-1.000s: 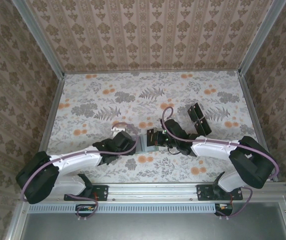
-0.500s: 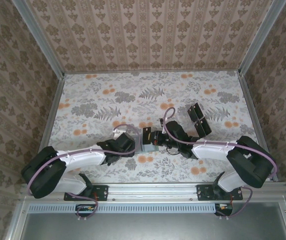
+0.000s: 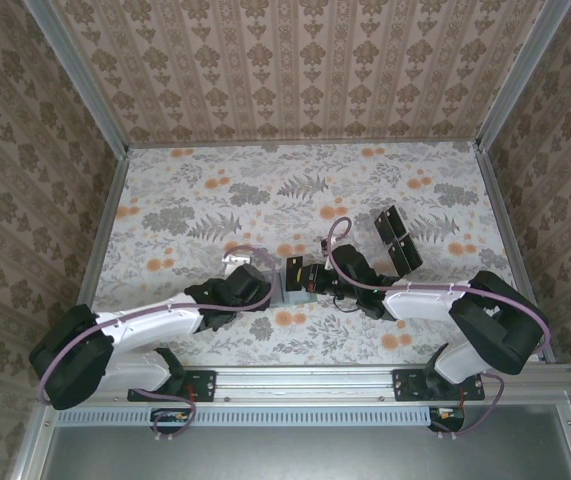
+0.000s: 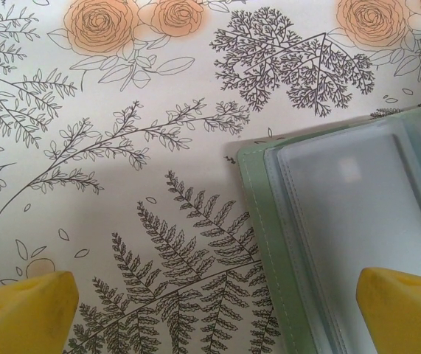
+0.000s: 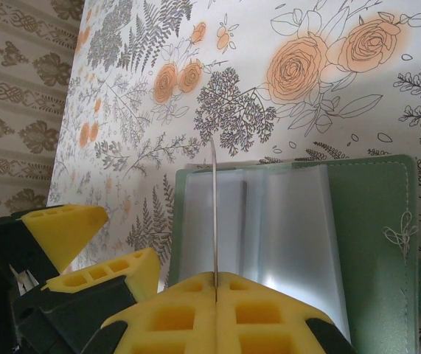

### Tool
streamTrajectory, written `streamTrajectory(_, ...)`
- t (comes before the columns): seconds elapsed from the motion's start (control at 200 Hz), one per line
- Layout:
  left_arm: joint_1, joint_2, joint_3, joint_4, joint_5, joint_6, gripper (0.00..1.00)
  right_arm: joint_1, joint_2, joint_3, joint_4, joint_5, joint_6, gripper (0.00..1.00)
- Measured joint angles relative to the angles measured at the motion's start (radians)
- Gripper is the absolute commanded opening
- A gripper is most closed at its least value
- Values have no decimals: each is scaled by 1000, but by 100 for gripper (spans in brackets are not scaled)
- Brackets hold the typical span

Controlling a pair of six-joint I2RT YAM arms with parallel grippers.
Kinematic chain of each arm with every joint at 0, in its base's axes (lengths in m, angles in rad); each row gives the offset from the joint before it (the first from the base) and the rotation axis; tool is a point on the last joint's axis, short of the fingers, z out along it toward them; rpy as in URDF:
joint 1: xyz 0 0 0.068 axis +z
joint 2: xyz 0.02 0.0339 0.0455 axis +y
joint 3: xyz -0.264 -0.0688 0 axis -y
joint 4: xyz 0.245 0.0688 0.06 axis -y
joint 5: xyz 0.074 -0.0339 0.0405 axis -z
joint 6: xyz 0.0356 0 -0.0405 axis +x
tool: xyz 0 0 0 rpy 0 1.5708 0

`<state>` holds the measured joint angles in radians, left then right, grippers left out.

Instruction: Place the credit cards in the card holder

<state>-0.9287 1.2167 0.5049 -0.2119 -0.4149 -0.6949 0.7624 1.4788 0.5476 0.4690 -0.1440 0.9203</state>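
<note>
Top external view: a table (image 3: pixel 295 190) covered in a pale floral print of grey ferns and orange roses is closed in on three sides by walls (image 3: pixel 295 70) papered in brown striped damask. A metal rail (image 3: pixel 305 382) runs along the near edge.

There is one card holder (image 3: pixel 286 291), sage green, lying open and flat near the middle of the table. Two arms meet over it. I count five black cards. Four cards (image 3: pixel 397 240) sit together, two by two, well apart from the card holder, to its right and further back. Whether more are stacked there I cannot tell. One card (image 3: pixel 293 271) stands upright above the card holder.

The left gripper (image 4: pixel 210 317) is at the card holder's left edge. The left wrist view shows its yellow fingertips (image 4: pixel 22 313) spread wide, one over bare table and the other over the clear sleeves (image 4: pixel 350 214). Those sleeves are too small to make out from above.

The right gripper (image 5: pixel 216 284) comes in from the card holder's right. The right wrist view shows its yellow pads pressed together, pinching the card, which appears edge-on as a thin line above the sleeves. Whether the card touches them I cannot tell. This view also shows a small stitched flower (image 5: pixel 400 236) on the green cover.
</note>
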Motion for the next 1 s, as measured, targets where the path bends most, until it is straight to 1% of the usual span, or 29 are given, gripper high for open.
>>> streamTrajectory(0.285,-9,64,0,38,8,0,100,0,4,-15,11,0,1,0)
streamTrajectory(0.625,-9,111,0,41,6,-16,100,0,34,-20,60,-15,5,0)
streamTrajectory(1.0,-13,113,-1,40,-2,-46,100,0,95,-35,142,-22,8,0)
